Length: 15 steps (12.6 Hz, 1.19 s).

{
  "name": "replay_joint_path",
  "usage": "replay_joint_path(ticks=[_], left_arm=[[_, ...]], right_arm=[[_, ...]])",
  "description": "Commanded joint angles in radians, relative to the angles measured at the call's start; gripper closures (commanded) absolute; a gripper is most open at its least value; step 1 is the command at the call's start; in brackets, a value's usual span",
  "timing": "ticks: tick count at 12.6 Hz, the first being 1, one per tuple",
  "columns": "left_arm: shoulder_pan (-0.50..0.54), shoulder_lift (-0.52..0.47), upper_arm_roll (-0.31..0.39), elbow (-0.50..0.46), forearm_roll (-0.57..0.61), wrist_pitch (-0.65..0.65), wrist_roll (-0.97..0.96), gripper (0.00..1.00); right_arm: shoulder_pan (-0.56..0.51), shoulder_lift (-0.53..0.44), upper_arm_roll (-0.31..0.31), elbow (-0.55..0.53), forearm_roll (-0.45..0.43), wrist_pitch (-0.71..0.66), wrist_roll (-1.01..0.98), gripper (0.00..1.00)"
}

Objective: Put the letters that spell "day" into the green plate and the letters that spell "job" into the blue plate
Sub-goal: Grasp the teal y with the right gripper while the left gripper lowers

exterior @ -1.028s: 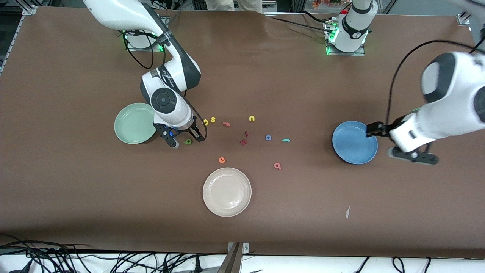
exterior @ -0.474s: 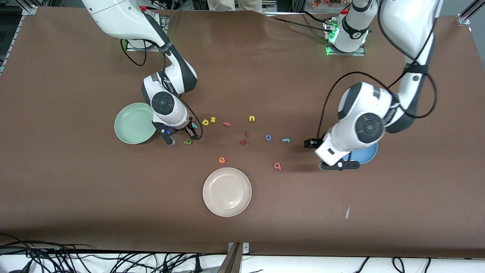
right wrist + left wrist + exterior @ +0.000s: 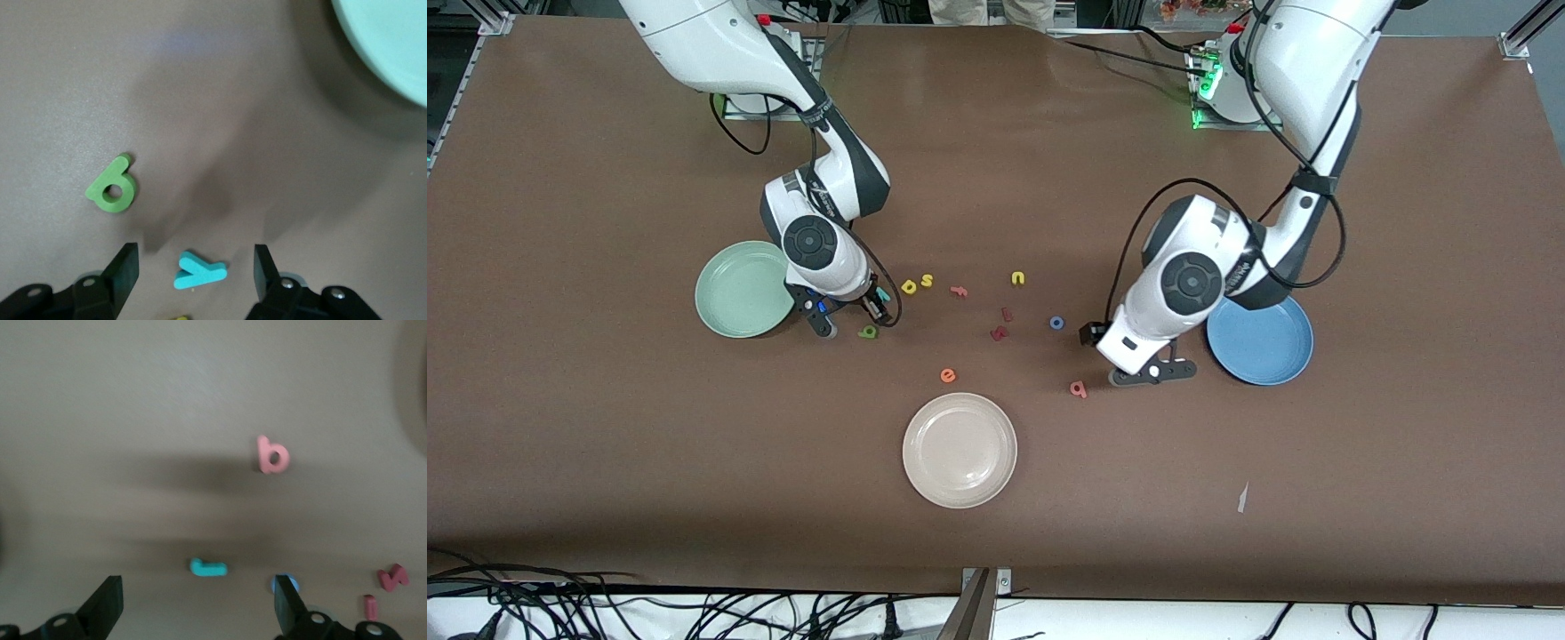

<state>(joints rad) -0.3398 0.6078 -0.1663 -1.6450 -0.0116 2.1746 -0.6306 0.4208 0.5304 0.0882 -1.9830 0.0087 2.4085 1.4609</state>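
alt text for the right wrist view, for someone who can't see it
The right gripper hangs open just above the brown table, its two dark fingers straddling a teal y lying flat between them. A green d lies a little way off on the table, and the rim of the green plate fills one corner.

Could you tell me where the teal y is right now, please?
The teal y lies on the table between the open fingers of the right gripper, beside the green plate and next to the green d.
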Motion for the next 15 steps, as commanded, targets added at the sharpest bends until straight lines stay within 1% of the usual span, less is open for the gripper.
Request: replay_joint_path(ticks=[1, 4, 5, 7, 9, 10, 12, 13, 14, 15], left_arm=[[-0.073, -0.007, 0.013, -0.068, -0.008, 0.098, -0.104, 0.0], [-0.146, 0.007, 0.014, -0.148, -0.001, 0.246, -0.219, 0.0], [-0.162, 0.021, 0.016, -0.15, 0.005, 0.258, -0.231, 0.0], [-0.179, 0.053, 0.016, -0.142, 0.071, 0.266, -0.285, 0.0], [-0.188, 0.069, 0.014, -0.137, 0.169, 0.266, -0.369, 0.0], [-0.188, 0.07, 0.014, -0.134, 0.177, 0.264, -0.37, 0.0], [-0.188, 0.072, 0.014, -0.127, 0.177, 0.263, -0.368, 0.02], [-0.188, 0.075, 0.014, -0.125, 0.177, 0.263, -0.37, 0.07], [-0.189, 0.076, 0.014, -0.125, 0.176, 0.263, -0.371, 0.12], [-0.189, 0.082, 0.014, -0.118, 0.174, 0.263, -0.371, 0.19]], right_arm=[[0.009, -0.004, 0.005, -0.04, 0.008, 0.07, 0.075, 0.22], [0.01, -0.006, 0.007, -0.075, 0.008, 0.138, 0.104, 0.21], [0.01, -0.01, 0.007, -0.088, 0.007, 0.142, 0.107, 0.21], [0.01, -0.013, 0.01, -0.088, 0.008, 0.158, 0.142, 0.22], [0.01, -0.01, 0.021, -0.099, 0.007, 0.181, 0.167, 0.26], [0.01, -0.01, 0.021, -0.097, 0.007, 0.181, 0.167, 0.29], [0.01, -0.01, 0.021, -0.099, 0.008, 0.181, 0.167, 0.38], [0.01, -0.01, 0.021, -0.097, 0.007, 0.179, 0.165, 0.57], [0.01, -0.012, 0.021, -0.094, 0.007, 0.176, 0.158, 0.61], [0.01, -0.015, 0.021, -0.088, 0.007, 0.173, 0.142, 0.68]])
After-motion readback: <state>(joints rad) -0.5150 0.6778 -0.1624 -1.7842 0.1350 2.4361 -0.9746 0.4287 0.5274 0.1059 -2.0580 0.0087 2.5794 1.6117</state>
